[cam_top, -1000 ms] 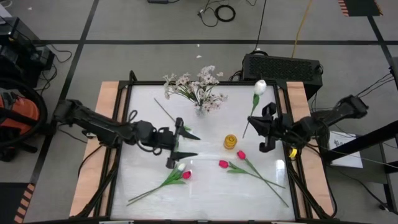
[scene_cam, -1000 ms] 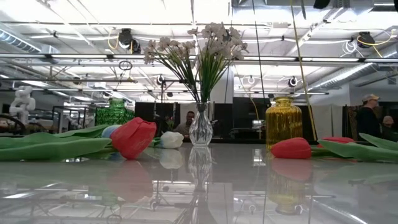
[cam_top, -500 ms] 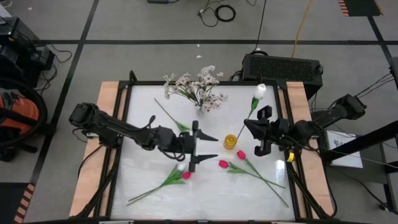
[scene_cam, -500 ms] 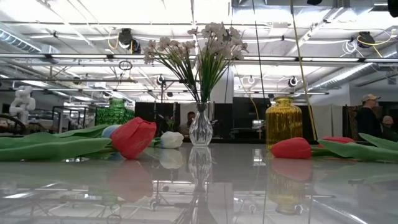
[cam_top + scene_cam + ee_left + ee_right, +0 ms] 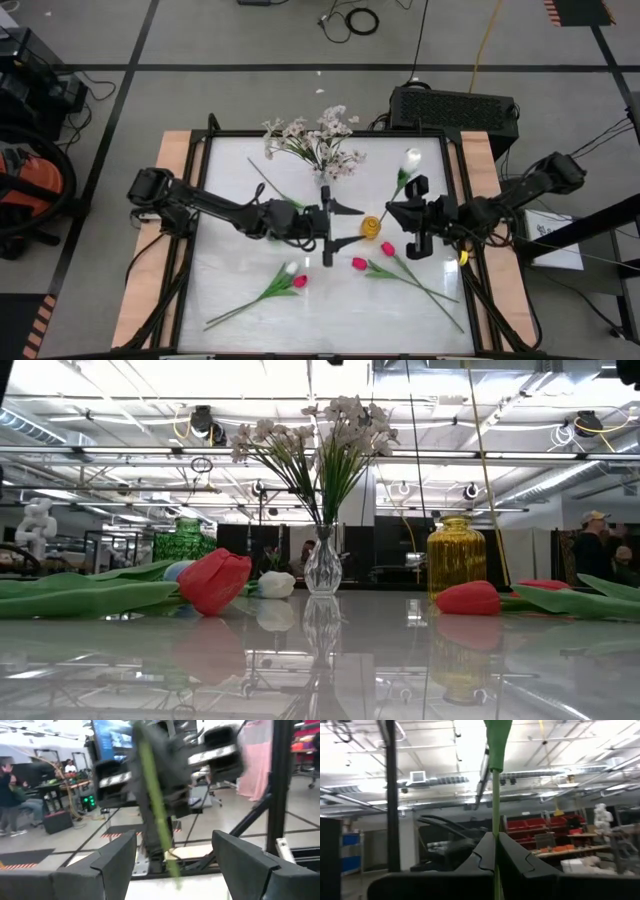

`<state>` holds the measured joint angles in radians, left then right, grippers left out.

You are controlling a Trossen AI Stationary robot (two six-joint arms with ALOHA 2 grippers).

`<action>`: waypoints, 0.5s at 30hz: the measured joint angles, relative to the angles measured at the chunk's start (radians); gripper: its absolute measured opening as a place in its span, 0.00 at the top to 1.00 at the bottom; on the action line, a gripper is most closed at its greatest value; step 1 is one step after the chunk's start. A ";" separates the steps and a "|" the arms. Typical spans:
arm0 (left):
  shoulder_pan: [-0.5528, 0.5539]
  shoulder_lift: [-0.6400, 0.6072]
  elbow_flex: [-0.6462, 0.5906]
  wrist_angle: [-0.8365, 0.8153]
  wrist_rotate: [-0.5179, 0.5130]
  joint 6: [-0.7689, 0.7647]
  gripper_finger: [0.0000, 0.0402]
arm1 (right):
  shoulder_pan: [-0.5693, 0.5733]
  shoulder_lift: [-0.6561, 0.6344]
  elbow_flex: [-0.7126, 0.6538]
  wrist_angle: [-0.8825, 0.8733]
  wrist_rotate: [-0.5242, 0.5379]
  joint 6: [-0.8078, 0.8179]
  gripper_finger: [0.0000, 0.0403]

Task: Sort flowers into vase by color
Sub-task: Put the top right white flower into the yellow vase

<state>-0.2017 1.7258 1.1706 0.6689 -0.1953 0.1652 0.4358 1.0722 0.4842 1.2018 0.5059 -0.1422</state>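
My right gripper (image 5: 396, 212) is shut on a white tulip's green stem (image 5: 494, 795), right of the small yellow vase (image 5: 371, 228). The white head (image 5: 410, 158) points toward the far edge. My left gripper (image 5: 338, 230) is open just left of the yellow vase. In its wrist view the stem (image 5: 156, 810) stands ahead, between its fingers, untouched. A clear vase (image 5: 322, 176) at the far middle holds pale blossom sprays (image 5: 312, 138). Three pink tulips (image 5: 300, 283) (image 5: 359, 264) (image 5: 387, 248) and two white ones (image 5: 290, 268) lie flat on the table. My right gripper pinches the white tulip's stem (image 5: 494, 838) between its two fingers, on the lower part of the stem, well below the head. The fingers come from the table's right and lie across the stem. The stem runs up from them, head end toward the far edge, above the table.
A black box (image 5: 455, 108) sits beyond the table's far right corner. The tulips lying on the near half have long stems and leaves (image 5: 420, 285) spread toward the near edge. In the low view the clear vase (image 5: 322, 565) and yellow vase (image 5: 456, 555) stand upright.
My left gripper has moved toward the table's right, up to the yellow vase and the held stem, staying open. My right gripper has shifted a little toward the left with the white tulip, whose head has come slightly nearer and leftward.
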 joint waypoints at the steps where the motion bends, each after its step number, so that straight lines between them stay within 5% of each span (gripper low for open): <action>1: 0.004 0.006 0.000 0.007 0.004 -0.002 0.34 | 0.000 0.011 0.012 0.000 -0.014 -0.001 1.00; 15: 0.015 0.042 0.031 -0.012 0.043 -0.028 0.41 | 0.000 0.142 0.109 -0.008 -0.064 -0.080 1.00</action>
<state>-0.1871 1.7677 1.2015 0.6574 -0.1526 0.1374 0.4358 1.2142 0.5930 1.1935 0.4423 -0.2218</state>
